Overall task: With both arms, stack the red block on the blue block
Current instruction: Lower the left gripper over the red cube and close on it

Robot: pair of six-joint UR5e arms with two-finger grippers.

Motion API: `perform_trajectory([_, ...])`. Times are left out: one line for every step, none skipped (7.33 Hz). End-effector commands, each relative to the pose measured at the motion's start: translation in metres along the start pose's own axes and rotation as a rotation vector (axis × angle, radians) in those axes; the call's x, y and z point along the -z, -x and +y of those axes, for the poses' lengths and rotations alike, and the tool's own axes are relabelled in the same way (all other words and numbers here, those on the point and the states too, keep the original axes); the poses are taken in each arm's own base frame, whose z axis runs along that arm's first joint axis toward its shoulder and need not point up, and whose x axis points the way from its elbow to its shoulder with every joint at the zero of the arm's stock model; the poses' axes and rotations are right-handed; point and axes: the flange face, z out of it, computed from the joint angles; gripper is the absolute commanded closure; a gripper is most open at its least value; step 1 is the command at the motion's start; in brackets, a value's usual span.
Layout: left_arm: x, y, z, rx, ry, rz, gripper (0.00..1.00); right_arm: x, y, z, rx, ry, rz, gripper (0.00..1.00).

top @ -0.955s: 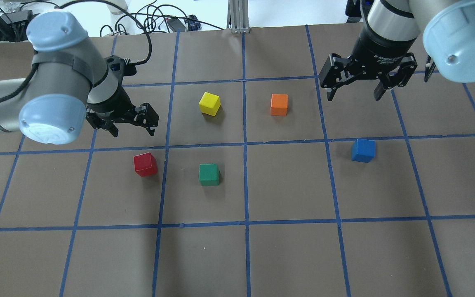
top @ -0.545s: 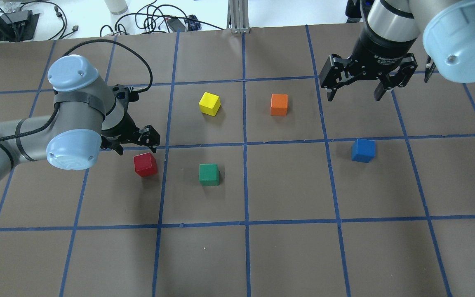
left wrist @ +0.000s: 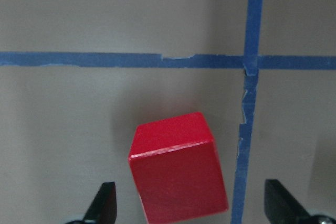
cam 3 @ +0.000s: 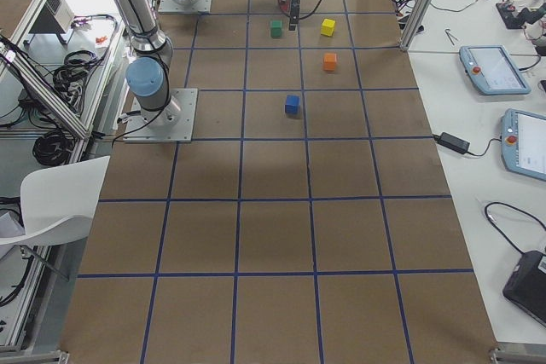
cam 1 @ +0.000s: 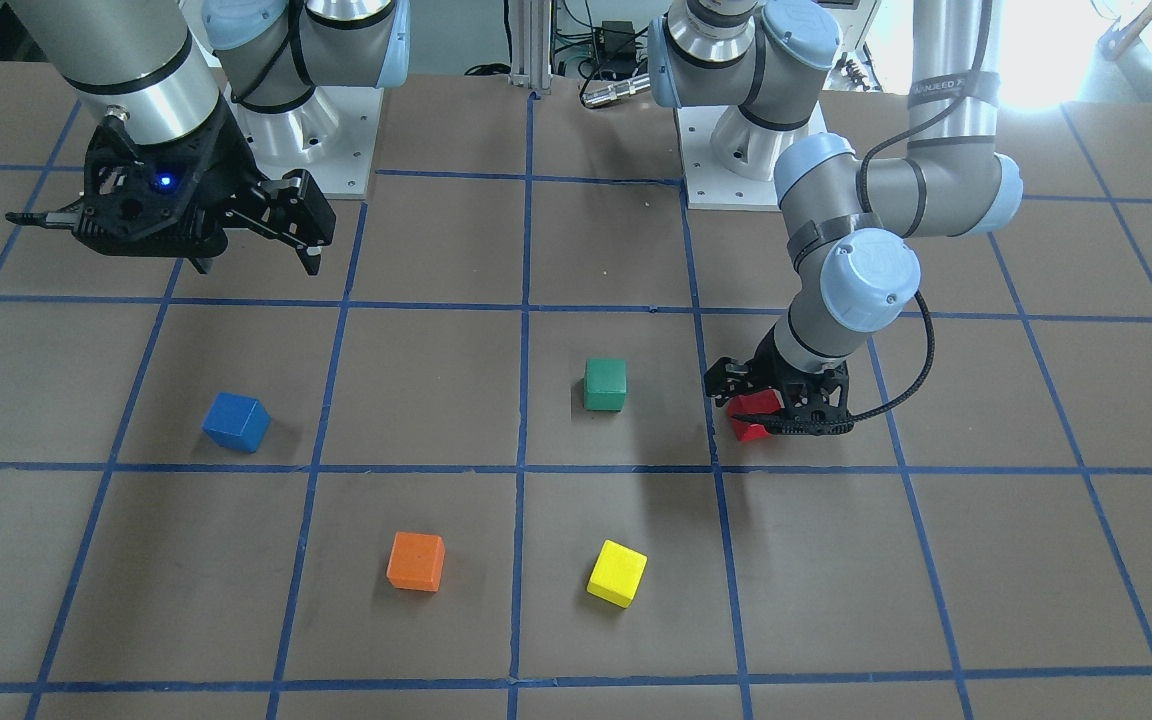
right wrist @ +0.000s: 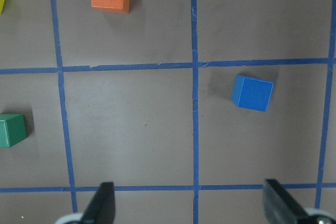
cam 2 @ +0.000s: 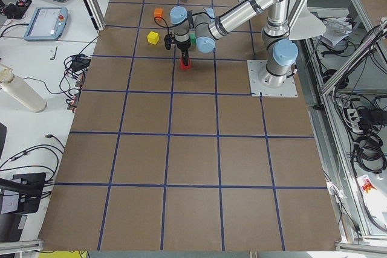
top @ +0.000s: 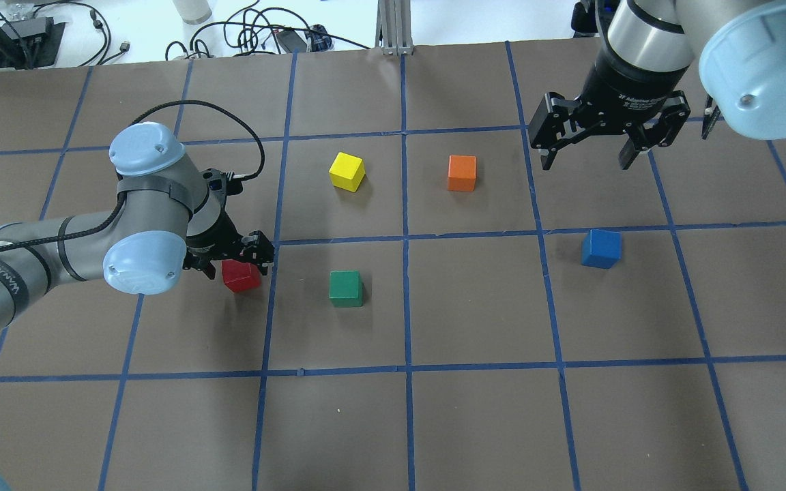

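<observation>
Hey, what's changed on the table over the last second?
The left gripper dropped toward the red block and now straddles it, jaws open, no grip yet. The red block has not moved. The right gripper stays raised and open; the blue block, green block, yellow block and orange block lie where they were.

Brown bench [top: 475, 423] gridded with blue tape lines [top: 475, 236]. Plain red block [top: 241, 278], blue block [top: 600, 248], green cube [top: 346, 288], yellow cube [top: 346, 171], orange cube [top: 462, 173]. Silver-grey left arm [top: 38, 242] and right arm [top: 645, 34], light-blue caps [top: 144, 262], black fingers [top: 547, 153].
</observation>
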Motion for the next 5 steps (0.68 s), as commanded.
perform_trajectory([-0.011, 0.000, 0.000, 0.004, -0.023, -0.003, 0.24, 0.000, 0.000, 0.001, 0.001, 0.001, 0.000, 0.00])
perform_trajectory([-0.009, 0.001, -0.002, -0.003, -0.027, -0.014, 0.57, 0.000, -0.001, 0.001, -0.001, 0.001, 0.000, 0.00])
perform_trajectory([-0.008, 0.005, -0.002, -0.004, -0.026, -0.062, 0.71, 0.000, -0.001, 0.001, -0.001, 0.001, 0.000, 0.00])
perform_trajectory([-0.002, 0.005, -0.005, -0.008, -0.040, -0.077, 0.76, 0.000, 0.000, 0.001, 0.001, -0.001, 0.000, 0.00])
perform_trajectory([0.023, 0.000, -0.012, -0.018, -0.083, -0.082, 0.85, 0.001, 0.000, 0.000, -0.001, -0.002, 0.000, 0.00])
